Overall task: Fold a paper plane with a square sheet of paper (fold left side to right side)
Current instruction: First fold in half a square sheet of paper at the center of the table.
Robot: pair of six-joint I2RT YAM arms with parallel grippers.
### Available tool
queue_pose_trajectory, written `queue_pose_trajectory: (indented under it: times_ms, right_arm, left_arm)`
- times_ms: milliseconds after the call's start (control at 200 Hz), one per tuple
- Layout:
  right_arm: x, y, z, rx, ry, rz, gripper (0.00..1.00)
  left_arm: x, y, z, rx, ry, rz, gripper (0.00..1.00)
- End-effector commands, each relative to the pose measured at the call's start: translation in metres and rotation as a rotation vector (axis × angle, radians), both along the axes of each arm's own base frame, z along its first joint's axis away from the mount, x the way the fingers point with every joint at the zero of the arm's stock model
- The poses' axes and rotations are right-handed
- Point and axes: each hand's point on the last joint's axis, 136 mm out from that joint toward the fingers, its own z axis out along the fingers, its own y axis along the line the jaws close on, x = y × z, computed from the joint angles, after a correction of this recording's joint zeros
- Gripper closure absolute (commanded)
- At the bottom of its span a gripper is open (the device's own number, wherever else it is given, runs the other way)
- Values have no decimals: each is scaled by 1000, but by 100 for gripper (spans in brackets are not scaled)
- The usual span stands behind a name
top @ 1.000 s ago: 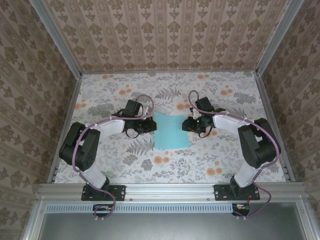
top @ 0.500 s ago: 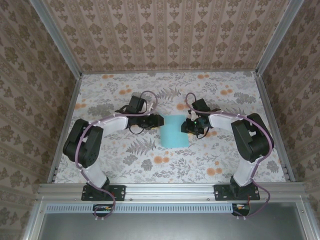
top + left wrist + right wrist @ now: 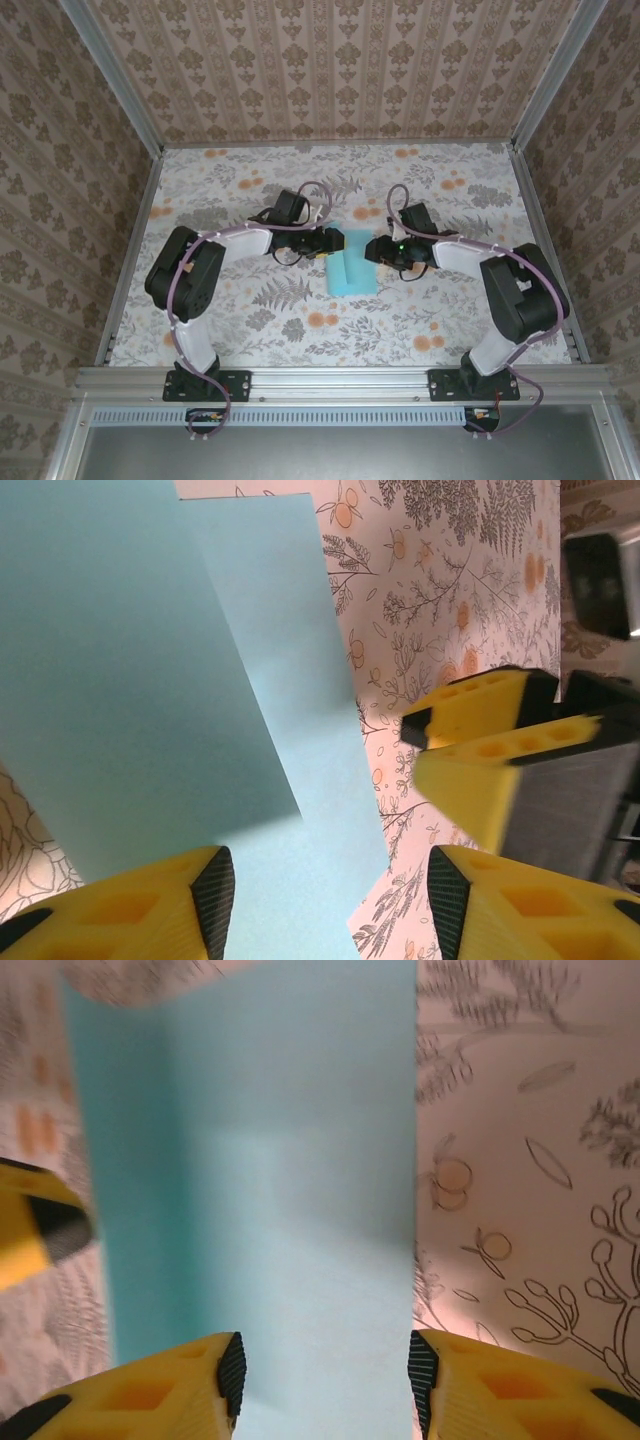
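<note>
The square sheet of paper (image 3: pixel 354 272) lies at the table's middle as a narrow cyan rectangle, its left side folded over to the right. In the left wrist view the upper flap (image 3: pixel 140 680) lies slanted over the lower layer (image 3: pixel 300 640). My left gripper (image 3: pixel 326 243) hovers at the sheet's far left corner, open (image 3: pixel 330 905), with nothing pinched. My right gripper (image 3: pixel 372 250) stands at the sheet's far right edge, open (image 3: pixel 325 1370), its fingers straddling the paper (image 3: pixel 260 1160) without gripping it. The paper plane is not yet made.
The floral tabletop (image 3: pixel 250 310) runs between patterned walls and metal rails (image 3: pixel 330 375). The two grippers' yellow fingers (image 3: pixel 480 740) are close together over the sheet's far end. The left gripper's fingertip (image 3: pixel 35 1230) shows at the left of the right wrist view.
The left gripper carried the sheet's left side over to the right, then opened and let go. The right gripper opened wider. The sheet now looks about two thirds as wide.
</note>
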Motion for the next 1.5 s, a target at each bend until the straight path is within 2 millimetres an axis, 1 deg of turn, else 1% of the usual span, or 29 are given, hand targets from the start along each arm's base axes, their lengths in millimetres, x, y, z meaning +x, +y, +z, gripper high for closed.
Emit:
queue_pose_trajectory:
  times_ms: [0, 75, 155, 265, 360, 515, 625, 740, 910, 1100, 1180, 1225, 1275, 1305, 1495]
  right_arm:
    - [10, 20, 35, 149, -84, 43, 46]
    - [12, 30, 43, 224, -86, 61, 45]
    - [17, 38, 47, 280, -82, 58, 46]
    - [22, 44, 43, 304, -60, 58, 49]
    - [24, 51, 41, 325, -43, 74, 53]
    - [24, 59, 33, 336, -16, 85, 59]
    - [24, 65, 32, 345, -11, 96, 65]
    - [24, 69, 30, 345, -3, 106, 68]
    - [23, 70, 21, 329, 22, 99, 73]
    - [24, 69, 20, 307, 25, 101, 88]
    - [24, 66, 18, 279, 26, 101, 92]
    - [24, 65, 17, 257, 28, 101, 93]
    - [24, 61, 14, 229, 31, 98, 93]
    - [24, 60, 12, 212, 33, 98, 94]
    - [28, 45, 2, 93, 32, 82, 93]
  left_arm:
    - [3, -9, 7, -22, -10, -12, 47]
    - [3, -8, 4, -6, -10, -11, 54]
    - [2, -7, 2, 11, -12, -12, 64]
    - [2, -6, 1, 26, -15, -11, 78]
    - [2, -5, -1, 37, -14, -13, 86]
    - [1, -5, -1, 47, -16, -14, 93]
    - [1, -5, -1, 50, -17, -15, 96]
    - [0, -4, -1, 50, -16, -15, 97]
    - [1, -5, 0, 49, -20, -15, 98]
    - [1, -5, 0, 49, -20, -16, 98]
    - [2, -5, 3, 46, -28, -18, 97]
    - [1, -5, 5, 46, -32, -22, 95]
    - [0, -3, 9, 48, -38, -27, 90]
    - [4, 1, 8, 75, -60, -8, 88]
    - [5, 17, 16, 120, -90, 21, 71]
